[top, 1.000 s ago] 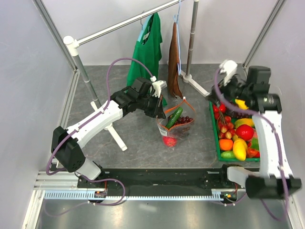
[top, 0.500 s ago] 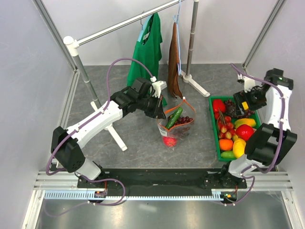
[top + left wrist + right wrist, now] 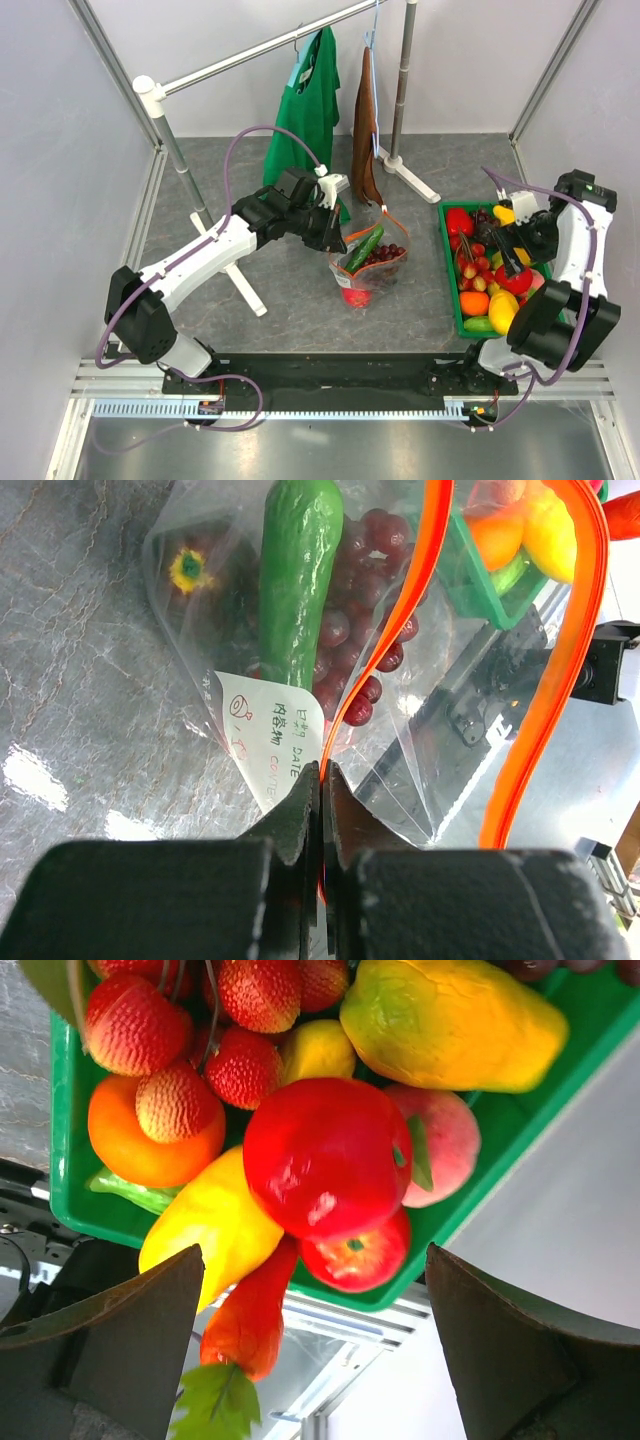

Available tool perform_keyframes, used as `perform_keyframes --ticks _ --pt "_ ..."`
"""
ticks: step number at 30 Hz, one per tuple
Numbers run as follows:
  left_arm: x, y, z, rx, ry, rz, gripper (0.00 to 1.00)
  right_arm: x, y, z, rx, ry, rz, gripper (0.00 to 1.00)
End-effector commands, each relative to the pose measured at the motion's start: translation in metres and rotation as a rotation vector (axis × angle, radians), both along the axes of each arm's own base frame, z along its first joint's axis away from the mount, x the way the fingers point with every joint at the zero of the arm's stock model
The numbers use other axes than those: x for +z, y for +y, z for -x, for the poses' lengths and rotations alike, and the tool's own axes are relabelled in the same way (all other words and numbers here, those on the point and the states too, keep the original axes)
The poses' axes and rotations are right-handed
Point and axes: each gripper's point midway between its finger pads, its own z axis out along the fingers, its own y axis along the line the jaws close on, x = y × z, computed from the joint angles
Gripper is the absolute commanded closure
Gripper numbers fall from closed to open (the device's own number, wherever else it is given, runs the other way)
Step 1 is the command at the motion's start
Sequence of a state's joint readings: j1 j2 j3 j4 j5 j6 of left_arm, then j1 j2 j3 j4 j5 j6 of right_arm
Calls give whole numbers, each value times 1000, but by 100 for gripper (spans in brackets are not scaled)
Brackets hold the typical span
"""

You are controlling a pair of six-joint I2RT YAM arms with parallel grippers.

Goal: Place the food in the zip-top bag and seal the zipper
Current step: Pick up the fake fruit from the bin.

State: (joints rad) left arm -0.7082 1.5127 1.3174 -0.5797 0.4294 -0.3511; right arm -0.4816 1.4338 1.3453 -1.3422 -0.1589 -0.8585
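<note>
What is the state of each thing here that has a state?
bag, open, with a cucumber and grapes inside
zipper, unsealed, its two strips apart
left end effector, shut on the zipper
right end effector, open, above the tray
tray, full of fruit

Premises: a robotics test cell in a laboratory, not a home or shop. Evidence: plain white wall panels (image 3: 60,150) set in bare aluminium profile framing (image 3: 112,58); a grey stone-patterned tabletop (image 3: 300,305); two white-and-black robot arms (image 3: 200,262) bolted to a black base rail (image 3: 330,375); staged props, namely a steel garment rail (image 3: 250,48) carrying a green shirt (image 3: 305,100), and a green plastic tray (image 3: 452,290) of glossy toy fruit (image 3: 511,278).
</note>
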Motion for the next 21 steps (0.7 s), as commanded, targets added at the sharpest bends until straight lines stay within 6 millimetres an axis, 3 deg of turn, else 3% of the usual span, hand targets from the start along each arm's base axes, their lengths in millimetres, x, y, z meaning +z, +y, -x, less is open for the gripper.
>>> perform_keyframes --ticks 1,14,21 --pt "11 0 4 -5 -10 42 98 -10 4 -7 -30 36 -44 2" --pt "1 1 5 -5 19 31 98 -61 4 -8 -4 106 -1 2" --pt "0 0 3 -7 26 32 98 -68 0 -12 -5 107 23 2"
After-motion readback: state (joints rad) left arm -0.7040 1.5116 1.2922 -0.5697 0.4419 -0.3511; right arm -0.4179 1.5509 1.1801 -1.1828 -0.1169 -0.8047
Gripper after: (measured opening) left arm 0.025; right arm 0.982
